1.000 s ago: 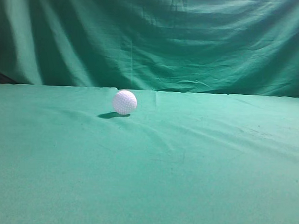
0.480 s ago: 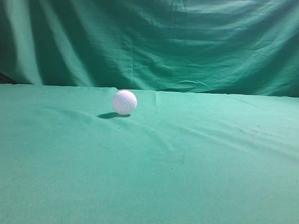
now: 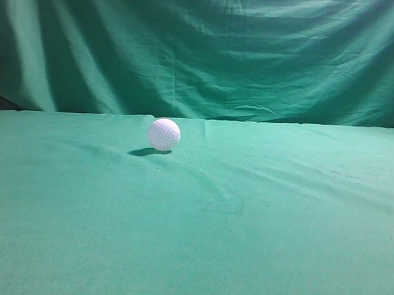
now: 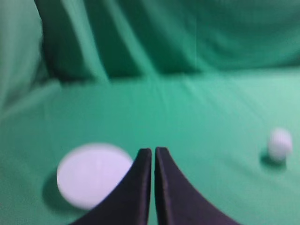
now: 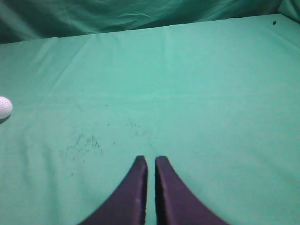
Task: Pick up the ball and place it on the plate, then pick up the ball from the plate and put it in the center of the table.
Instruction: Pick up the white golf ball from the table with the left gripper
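The white dimpled ball (image 3: 164, 134) rests on the green table (image 3: 246, 215), left of middle and near the far edge. It also shows in the left wrist view (image 4: 280, 145) at the right and in the right wrist view (image 5: 4, 107) at the left edge. A white round plate (image 4: 89, 174) lies on the cloth just left of my left gripper (image 4: 153, 151), which is shut and empty. My right gripper (image 5: 151, 160) is shut and empty above bare cloth. Neither gripper nor the plate shows in the exterior view.
A draped darker green cloth backdrop (image 3: 208, 50) hangs behind the table's far edge. Small dark specks (image 5: 84, 143) mark the cloth ahead of the right gripper.
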